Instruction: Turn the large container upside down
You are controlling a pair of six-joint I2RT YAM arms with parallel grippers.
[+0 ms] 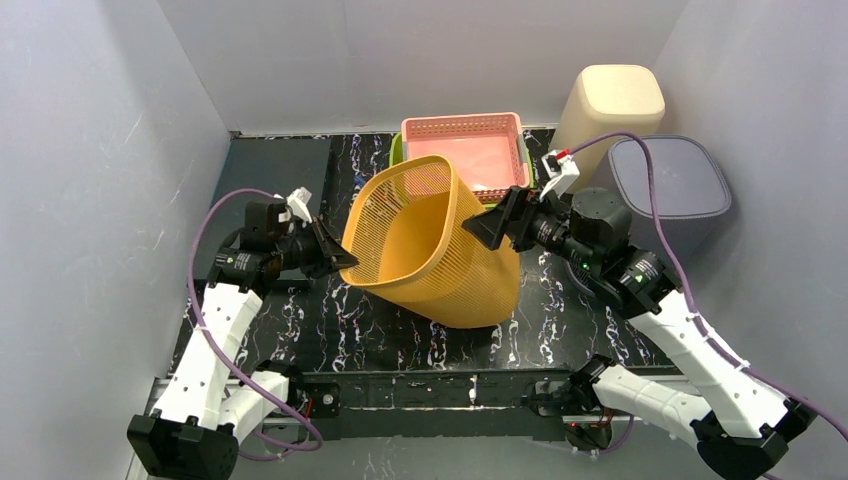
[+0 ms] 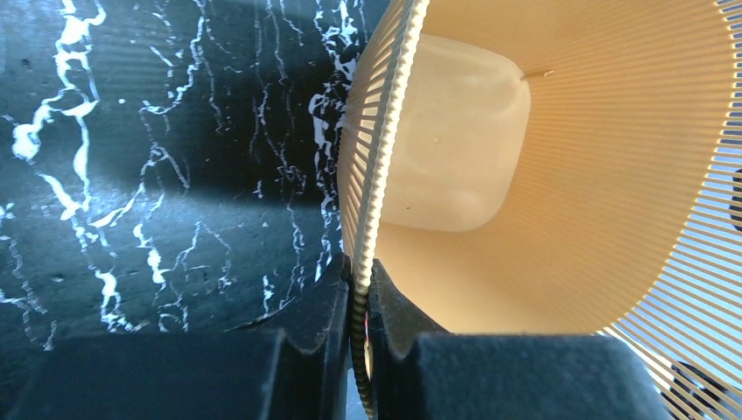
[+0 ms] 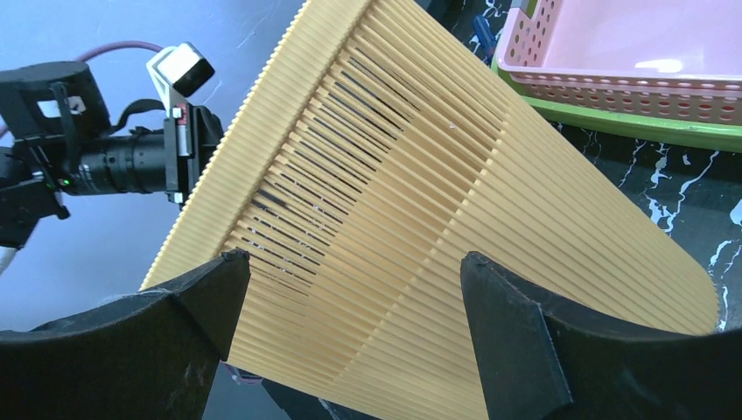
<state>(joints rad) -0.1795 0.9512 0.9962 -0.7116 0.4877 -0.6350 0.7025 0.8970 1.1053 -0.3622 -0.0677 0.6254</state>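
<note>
Basket mid-tip: left pinch on the rim, right fingers wide.
The tall orange slatted plastic basket (image 1: 440,250) leans on its base edge on the black marbled table top (image 1: 330,330). The left gripper (image 2: 359,289) has its fingers pressed onto the ribbed rim, one inside, one outside. The right gripper (image 3: 354,289) has its fingers spread, with the slatted wall just ahead of them; I cannot tell whether they touch it. To do it well, hold the rim pinch firm, swing the mouth over and down in an arc, and steady the far wall with the right fingers — the thin slats may flex or slip.
</note>
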